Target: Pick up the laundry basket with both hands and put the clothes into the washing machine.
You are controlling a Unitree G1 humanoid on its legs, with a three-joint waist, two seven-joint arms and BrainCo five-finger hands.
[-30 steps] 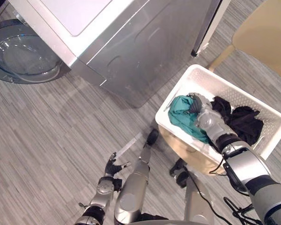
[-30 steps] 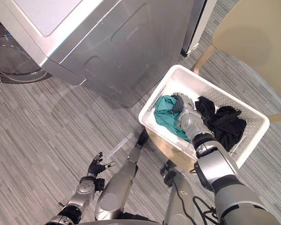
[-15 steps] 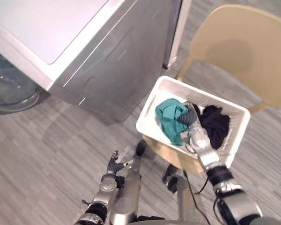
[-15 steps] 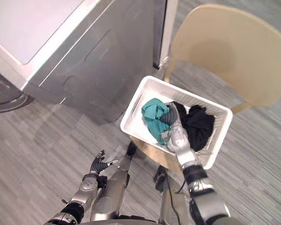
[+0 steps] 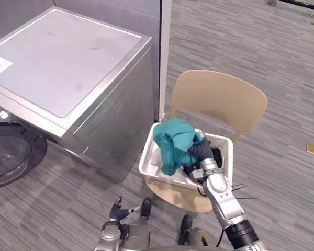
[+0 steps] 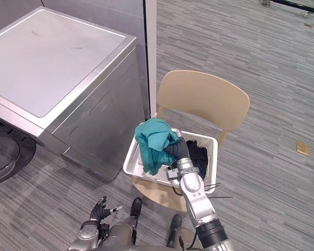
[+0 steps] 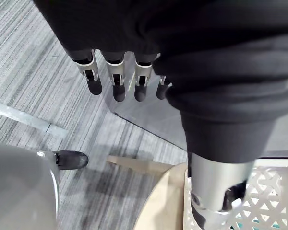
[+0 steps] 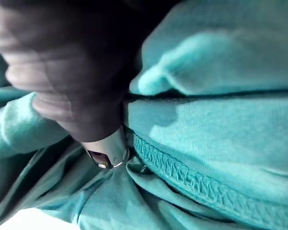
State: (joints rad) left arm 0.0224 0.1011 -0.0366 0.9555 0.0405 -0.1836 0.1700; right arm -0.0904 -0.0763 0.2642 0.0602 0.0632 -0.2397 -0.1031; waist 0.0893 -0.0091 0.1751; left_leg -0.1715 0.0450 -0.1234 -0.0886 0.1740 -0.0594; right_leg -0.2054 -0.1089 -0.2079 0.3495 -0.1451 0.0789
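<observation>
Fingers of the right hand [image 5: 200,155] curl tight into the teal garment [image 5: 171,140], bunched up above the white basket [image 6: 130,163]. Black clothes [image 6: 198,154] lie inside it, on the chair [image 5: 220,99]. Left hand [image 7: 116,82] hangs low, fingers straight, empty. The washing machine [image 5: 68,78] stands right beside the basket with its door [image 5: 8,157] open, so I judge loading barely begun.

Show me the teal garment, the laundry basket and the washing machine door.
teal garment [image 5: 172,140], left eye view, bunched top fold.
laundry basket [image 5: 163,179], left eye view, near rim.
washing machine door [image 5: 9,157], left eye view, glass window.
</observation>
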